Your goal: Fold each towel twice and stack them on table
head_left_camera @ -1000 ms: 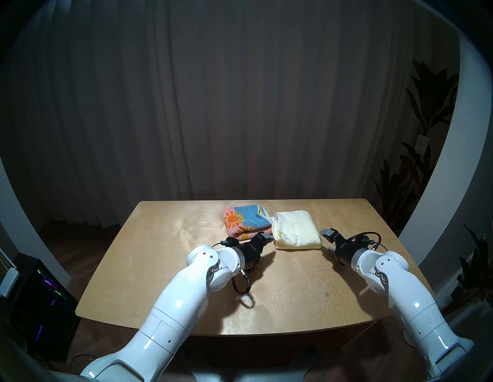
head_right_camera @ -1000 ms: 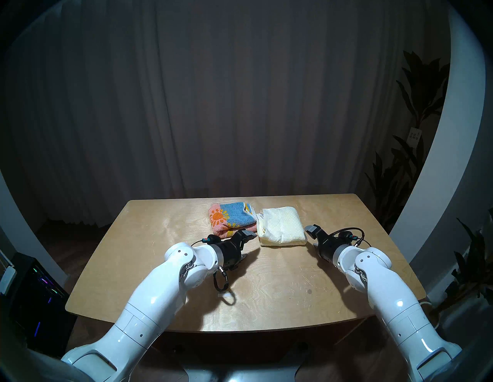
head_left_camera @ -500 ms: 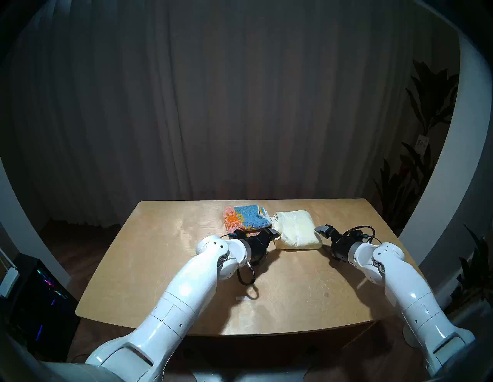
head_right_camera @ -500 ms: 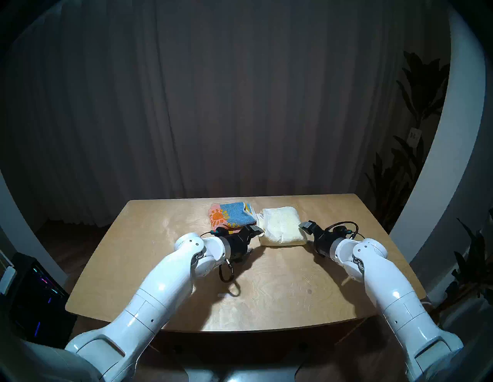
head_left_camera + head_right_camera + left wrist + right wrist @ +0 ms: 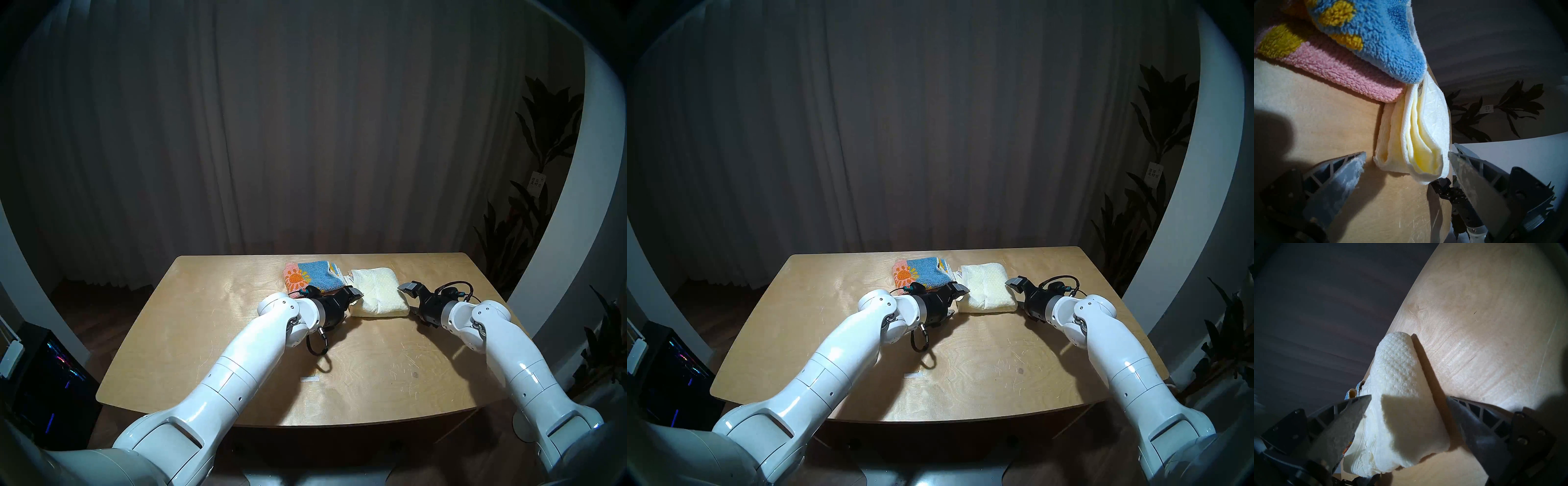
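Note:
The folded cream towel (image 5: 376, 292) lies on the table (image 5: 203, 322) at the back, right of the folded pink and blue towel (image 5: 312, 278); their edges touch. My left gripper (image 5: 351, 303) is open, its fingers either side of the cream towel's near left corner (image 5: 1420, 132). The pink and blue towel (image 5: 1364, 42) lies just beyond it. My right gripper (image 5: 409, 298) is open, its fingers straddling the cream towel's near right corner (image 5: 1400, 395). Neither gripper is shut on cloth.
A white tape mark (image 5: 309, 379) is on the near middle of the table. Potted plants (image 5: 529, 203) stand off the right edge. A computer case (image 5: 51, 373) sits on the floor at the left. A dark curtain hangs behind the table.
Both arms have moved forward to the cream towel. The open grippers, short of it a second ago, now straddle its near corners. The towels have not moved.

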You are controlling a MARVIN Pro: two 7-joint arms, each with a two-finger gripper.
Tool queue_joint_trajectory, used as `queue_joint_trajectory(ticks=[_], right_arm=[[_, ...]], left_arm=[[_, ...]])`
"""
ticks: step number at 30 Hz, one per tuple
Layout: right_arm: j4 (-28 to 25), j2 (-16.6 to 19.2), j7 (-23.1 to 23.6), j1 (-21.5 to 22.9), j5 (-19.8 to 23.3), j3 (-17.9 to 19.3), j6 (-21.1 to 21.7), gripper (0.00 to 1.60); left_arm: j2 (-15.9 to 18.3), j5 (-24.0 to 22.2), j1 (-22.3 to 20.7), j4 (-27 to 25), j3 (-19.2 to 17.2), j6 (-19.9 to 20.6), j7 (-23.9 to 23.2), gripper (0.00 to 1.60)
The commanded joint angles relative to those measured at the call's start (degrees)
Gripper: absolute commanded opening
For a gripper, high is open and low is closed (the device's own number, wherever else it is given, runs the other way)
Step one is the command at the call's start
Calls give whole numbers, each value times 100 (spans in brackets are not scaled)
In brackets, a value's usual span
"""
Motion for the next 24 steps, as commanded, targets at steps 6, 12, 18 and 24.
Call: queue_joint_trajectory(ticks=[6, 12, 18, 24], right_arm=[[538, -61, 201, 490, 48, -152, 411, 160], [562, -41, 264, 482, 125, -179, 553, 160], [578, 9, 289, 499, 123, -193, 605, 160], [816, -52, 346, 641, 164, -257, 723, 160]], left_arm=[[-103, -271, -349, 604, -316, 175, -845, 160], [-37, -164, -436, 800, -95, 649, -1450, 160], [-23, 57, -602, 976, 92, 727, -1983, 160], [-125, 269, -865, 1495, 151, 575, -2310, 160]])
